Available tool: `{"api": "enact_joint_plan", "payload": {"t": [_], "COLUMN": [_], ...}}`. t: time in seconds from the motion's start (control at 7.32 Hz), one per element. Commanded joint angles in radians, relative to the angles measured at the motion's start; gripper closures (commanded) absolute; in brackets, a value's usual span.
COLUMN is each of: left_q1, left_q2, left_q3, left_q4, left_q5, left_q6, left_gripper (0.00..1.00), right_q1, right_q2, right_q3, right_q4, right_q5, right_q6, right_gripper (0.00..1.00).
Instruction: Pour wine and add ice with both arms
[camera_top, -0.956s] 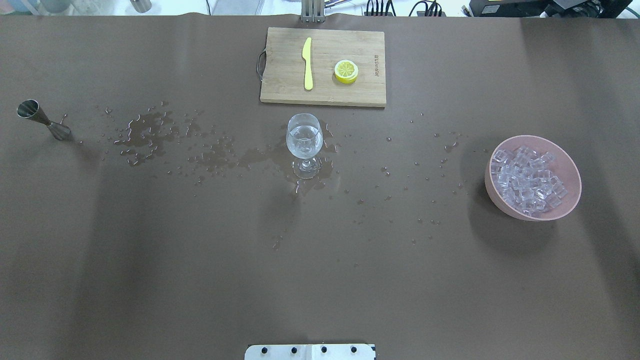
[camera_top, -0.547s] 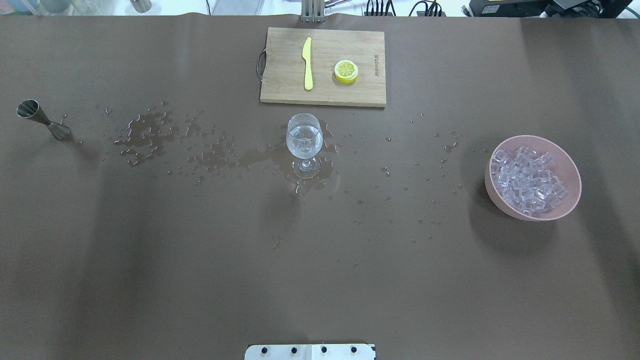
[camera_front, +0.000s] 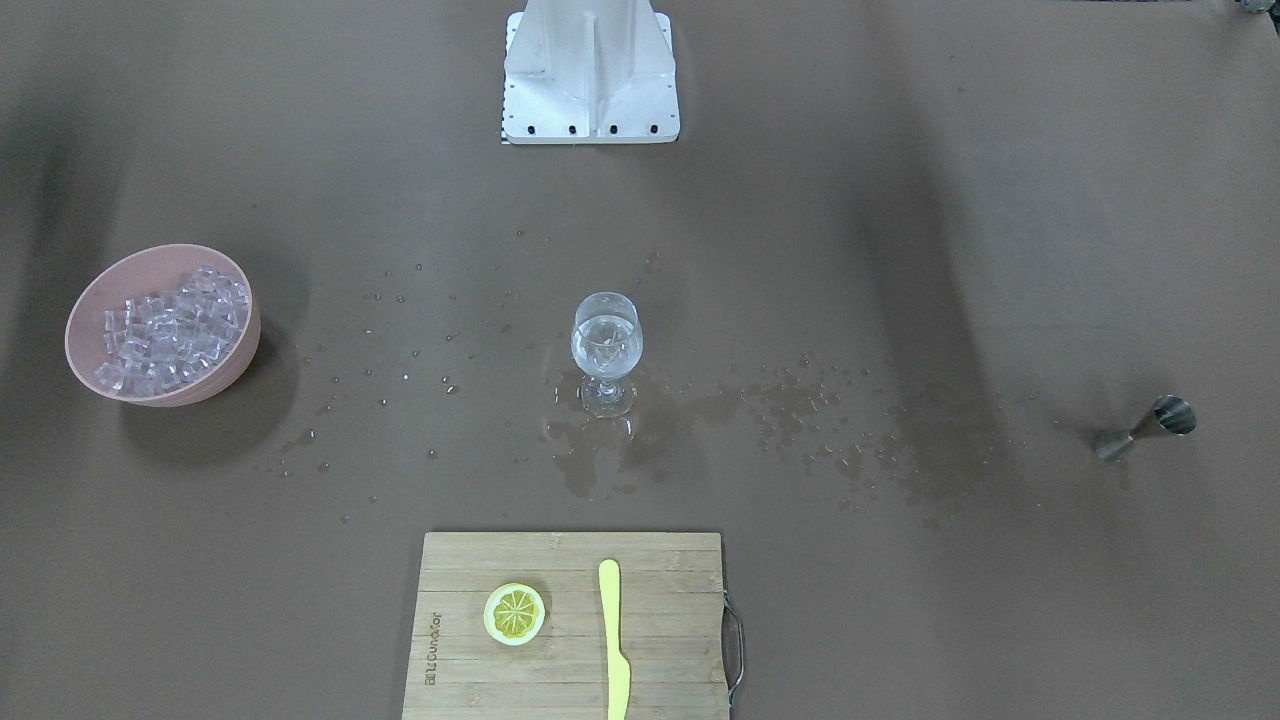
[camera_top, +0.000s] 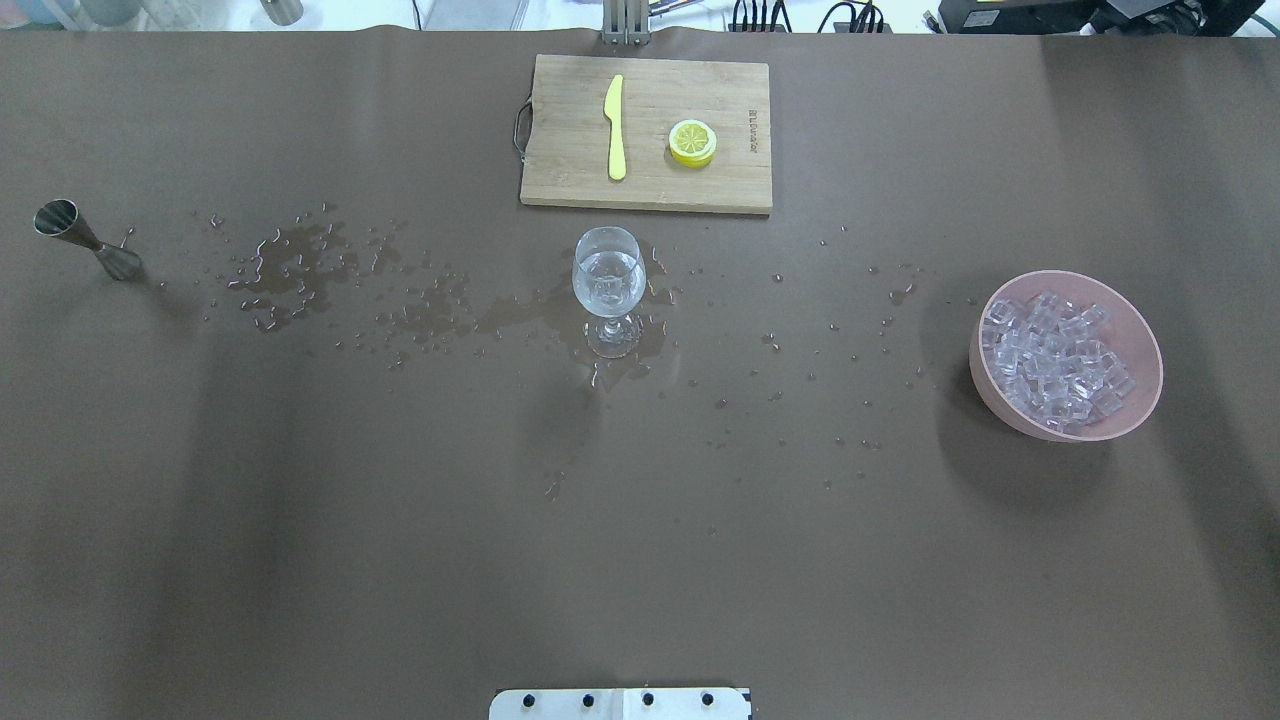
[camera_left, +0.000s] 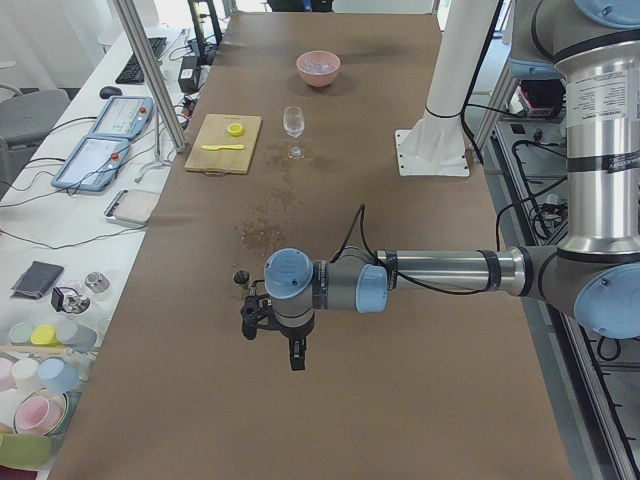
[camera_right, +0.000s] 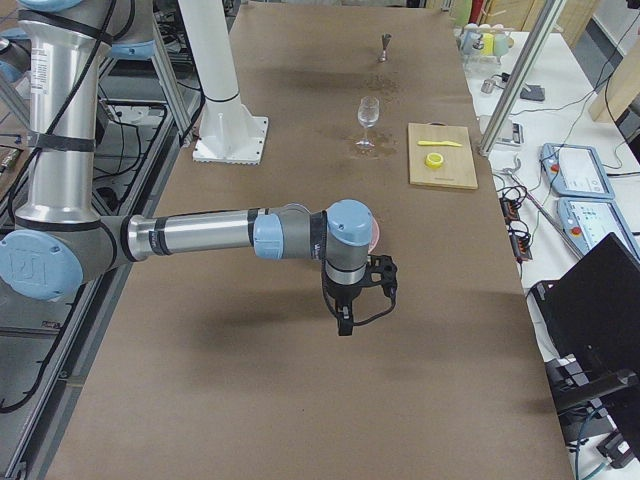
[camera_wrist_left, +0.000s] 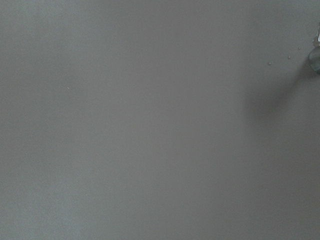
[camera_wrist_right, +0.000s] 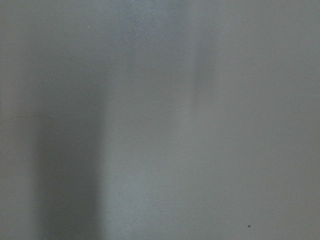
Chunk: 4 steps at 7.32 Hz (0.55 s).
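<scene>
The ice (camera_top: 1055, 365) is piled in the bowl (camera_top: 1146, 352) at the right. The glass (camera_top: 608, 280) is set centrally, presumably reachable from both sides. The left claw (camera_left: 275, 337) and right claw (camera_right: 358, 300) are held over the bare table (camera_top: 300, 550); their opening cannot be told.

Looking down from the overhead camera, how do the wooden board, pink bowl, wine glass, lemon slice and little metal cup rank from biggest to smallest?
1. Wooden board
2. Pink bowl
3. Wine glass
4. Metal cup and lemon slice: too close to rank. The cup is longer but thinner, the slice rounder.
</scene>
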Motion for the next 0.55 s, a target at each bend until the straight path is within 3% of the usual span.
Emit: {"api": "enact_joint_plan", "payload": {"t": [0.0,0.41], "left_q1": [0.0,0.0], "left_q2": [0.001,0.001], "left_q3": [0.0,0.0], "left_q4": [-0.002,-0.006], "left_q5": [-0.001,-0.001], "left_q6": [0.0,0.0], "left_gripper": [0.02,0.02], "right_q1": [0.001,-0.001], "right_q2": [0.0,0.0], "right_q3": [0.0,0.006], "right_q4": [0.0,0.0], "right_q5": [0.0,0.0], "right_q6": [0.001,0.001], "right_gripper": [0.0,0.0]}}
